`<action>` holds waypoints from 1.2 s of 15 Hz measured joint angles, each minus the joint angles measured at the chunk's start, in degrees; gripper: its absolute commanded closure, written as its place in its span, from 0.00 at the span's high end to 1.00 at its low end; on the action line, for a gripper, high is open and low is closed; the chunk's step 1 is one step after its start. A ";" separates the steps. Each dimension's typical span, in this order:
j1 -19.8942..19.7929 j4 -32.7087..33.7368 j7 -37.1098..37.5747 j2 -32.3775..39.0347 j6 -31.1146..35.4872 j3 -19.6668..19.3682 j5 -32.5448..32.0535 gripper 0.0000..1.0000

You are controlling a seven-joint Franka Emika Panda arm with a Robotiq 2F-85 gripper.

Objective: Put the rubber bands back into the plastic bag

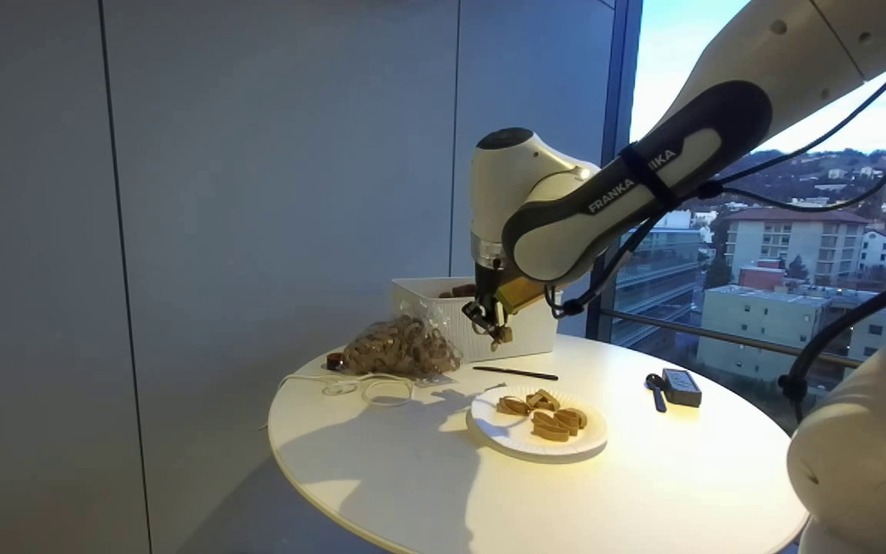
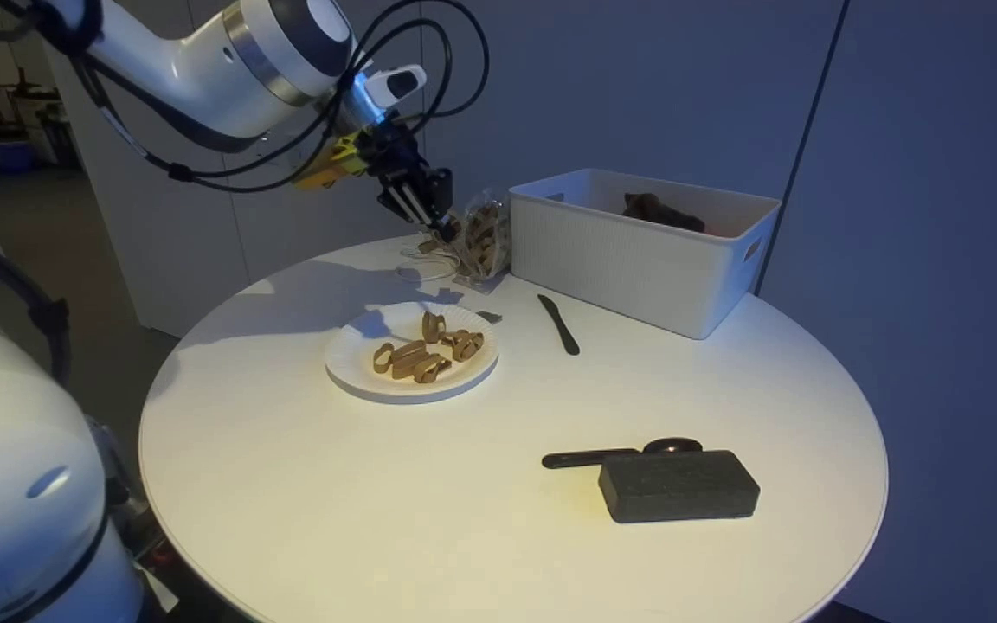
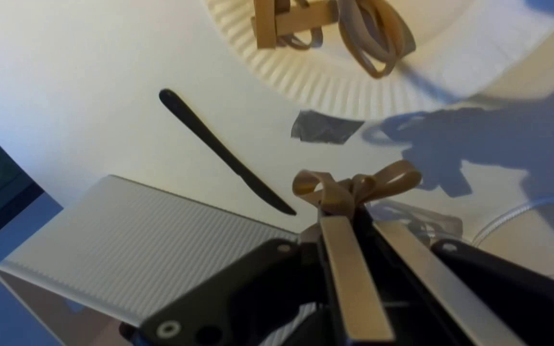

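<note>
My gripper is shut on a bunch of tan rubber bands, whose loops stick out past the fingertips. The gripper also shows in both exterior views, raised above the table beside the white box. The clear plastic bag, full of rubber bands, lies at the far side of the table; it shows partly behind the gripper in an exterior view. Only a clear edge of it shows in the wrist view. More rubber bands lie on the white paper plate.
A white ribbed box with brown things inside stands beside the bag. A black knife and a grey tape piece lie between box and plate. A white cable lies before the bag. A black spoon and dark block lie side by side.
</note>
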 measured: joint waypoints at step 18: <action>3.90 19.37 0.06 28.64 18.57 -6.55 -7.08 0.34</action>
